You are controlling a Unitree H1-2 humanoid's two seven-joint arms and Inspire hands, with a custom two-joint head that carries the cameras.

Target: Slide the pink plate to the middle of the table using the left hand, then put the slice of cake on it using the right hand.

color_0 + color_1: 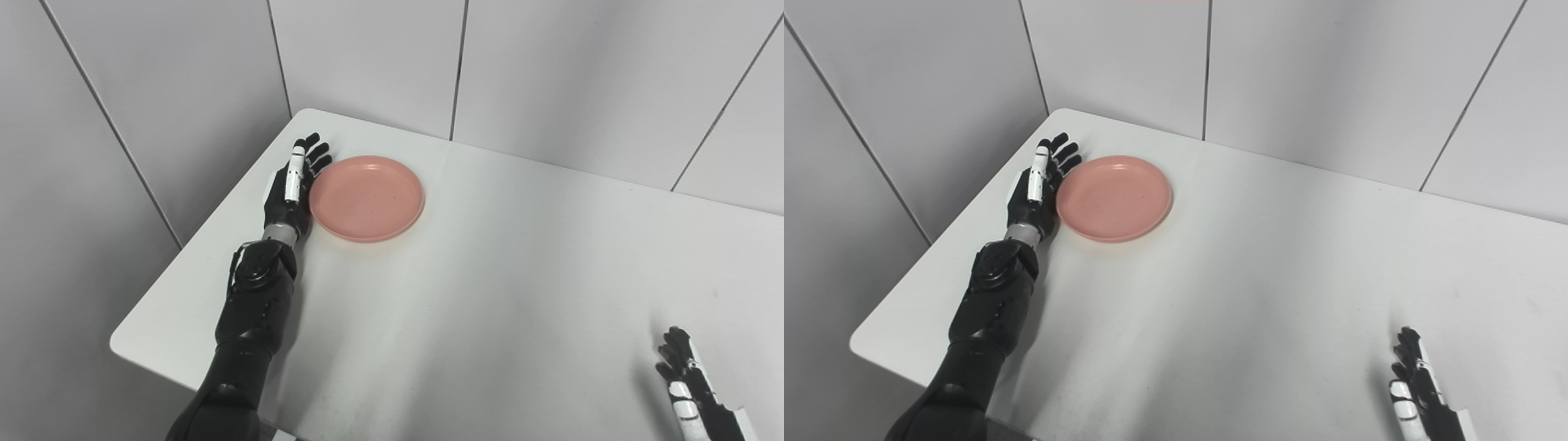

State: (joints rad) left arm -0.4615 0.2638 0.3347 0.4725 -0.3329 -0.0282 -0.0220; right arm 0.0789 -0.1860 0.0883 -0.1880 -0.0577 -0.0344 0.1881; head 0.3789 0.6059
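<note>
The pink plate [366, 196] lies empty on the white table [490, 288], towards the far left corner. My left hand [294, 187] stands on edge right beside the plate's left rim, fingers straight and apart, palm towards the plate and touching or nearly touching it. It holds nothing. My right hand [692, 386] is at the bottom right, low over the table near its front edge, fingers extended, empty. No slice of cake shows in either view.
Grey wall panels [367, 55] close in the table at the back and on the left. The table's left edge [202, 226] runs just left of my left forearm [257, 294].
</note>
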